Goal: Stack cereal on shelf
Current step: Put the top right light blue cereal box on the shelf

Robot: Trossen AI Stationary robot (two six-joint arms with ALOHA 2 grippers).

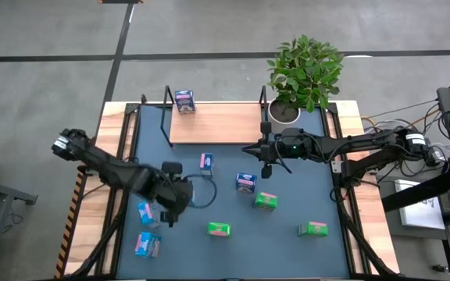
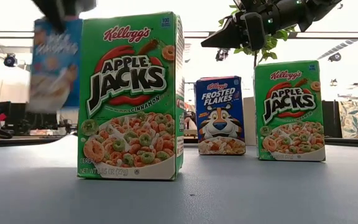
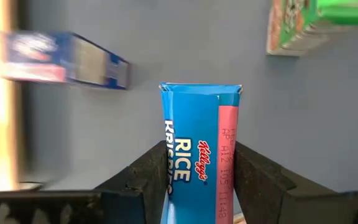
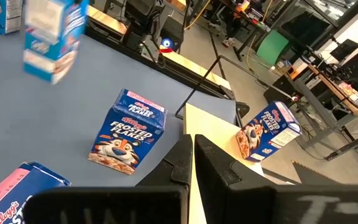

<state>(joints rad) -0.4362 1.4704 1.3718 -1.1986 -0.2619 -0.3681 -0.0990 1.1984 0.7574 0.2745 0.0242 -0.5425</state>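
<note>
Left arm: I reach in from the table's left edge, forearm slanting across the blue mat toward its middle, wrist bent downward.
Left gripper (image 3: 197, 180): my two dark fingers press the broad front and back of a light blue Rice Krispies box (image 3: 199, 146), which stands out ahead of my fingertips; it shows in the low view lifted off the mat.
Right arm: I stretch level from the right edge, over the mat's far part, just in front of the shelf (image 1: 213, 125).
Right gripper (image 4: 191, 152): my jaws are closed together, holding nothing, above the shelf's board edge.
Shelf: at the table's far side, beside a potted plant (image 1: 303, 74); one Frosted Flakes box (image 1: 184, 101) stands on its board.
Other cereal: a dark blue Frosted Flakes box (image 1: 245, 183) and green Apple Jacks boxes (image 1: 266, 201) stand on the mat near the middle; another light blue box (image 1: 148, 245) lies near the left front corner.
</note>
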